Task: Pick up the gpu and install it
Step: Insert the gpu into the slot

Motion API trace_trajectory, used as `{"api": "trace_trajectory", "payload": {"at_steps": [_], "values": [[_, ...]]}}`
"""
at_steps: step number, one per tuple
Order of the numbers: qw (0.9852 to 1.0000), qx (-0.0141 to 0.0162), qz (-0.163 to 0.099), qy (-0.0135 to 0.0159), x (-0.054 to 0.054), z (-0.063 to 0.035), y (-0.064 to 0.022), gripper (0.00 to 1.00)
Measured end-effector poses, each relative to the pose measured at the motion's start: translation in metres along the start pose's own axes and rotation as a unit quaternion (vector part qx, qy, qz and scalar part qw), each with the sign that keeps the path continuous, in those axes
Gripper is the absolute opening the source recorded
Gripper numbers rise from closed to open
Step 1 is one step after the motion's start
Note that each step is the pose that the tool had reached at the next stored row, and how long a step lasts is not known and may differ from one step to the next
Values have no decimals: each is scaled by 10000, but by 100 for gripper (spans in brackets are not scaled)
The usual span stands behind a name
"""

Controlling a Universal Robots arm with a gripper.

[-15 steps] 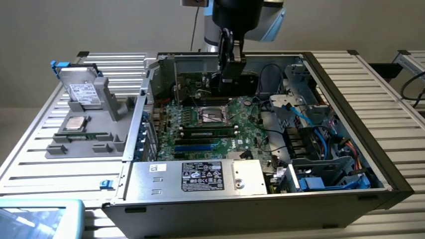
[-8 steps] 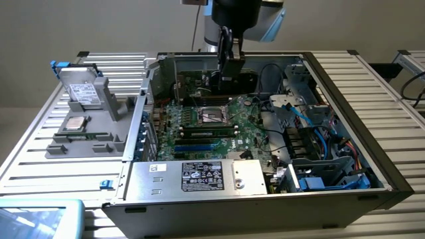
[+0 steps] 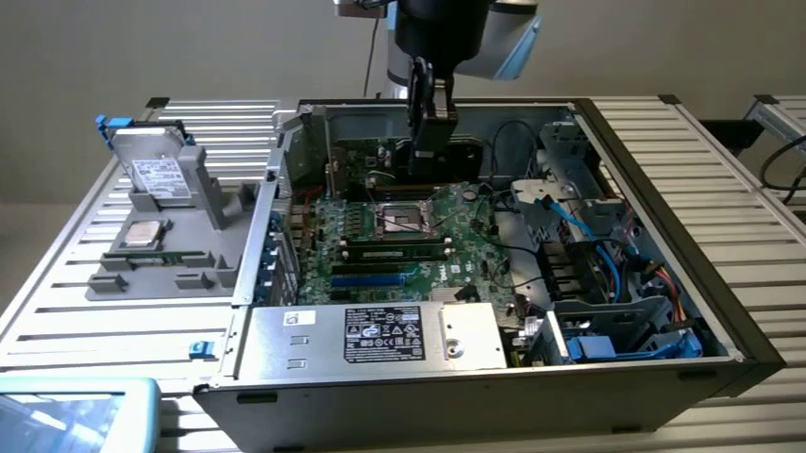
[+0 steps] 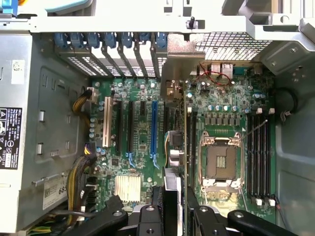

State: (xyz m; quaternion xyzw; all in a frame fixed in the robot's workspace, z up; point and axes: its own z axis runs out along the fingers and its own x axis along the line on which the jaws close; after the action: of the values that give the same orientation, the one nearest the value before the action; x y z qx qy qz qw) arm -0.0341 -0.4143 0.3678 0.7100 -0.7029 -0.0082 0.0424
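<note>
**Exterior view: gpu clamped in the gripper over the motherboard**

The gripper [image 3: 431, 102] is closed on the gpu [image 3: 428, 156], which hangs edge-down beneath it inside the open case [image 3: 655, 189], over the motherboard [image 3: 473, 241]. In the wrist view the card runs edge-on between the blue slot [image 4: 154, 130] and the CPU socket [image 4: 217, 162]. The power supply [image 3: 377, 335] carries a label whose print is too small to read.
</note>
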Motion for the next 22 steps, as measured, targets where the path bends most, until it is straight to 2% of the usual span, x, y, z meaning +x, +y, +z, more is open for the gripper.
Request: {"api": "trace_trajectory", "payload": {"at_steps": [3,7,9,17,20,22], "values": [[10000,4,0,17,-1,32,-1,29],[10000,50,5,39,-3,66,22,29],[10000,63,19,49,-4,87,38,29],[9998,65,154,52,-12,226,108,29],[9998,64,184,67,-14,274,125,29],[9997,64,196,89,-15,298,137,29]]}}
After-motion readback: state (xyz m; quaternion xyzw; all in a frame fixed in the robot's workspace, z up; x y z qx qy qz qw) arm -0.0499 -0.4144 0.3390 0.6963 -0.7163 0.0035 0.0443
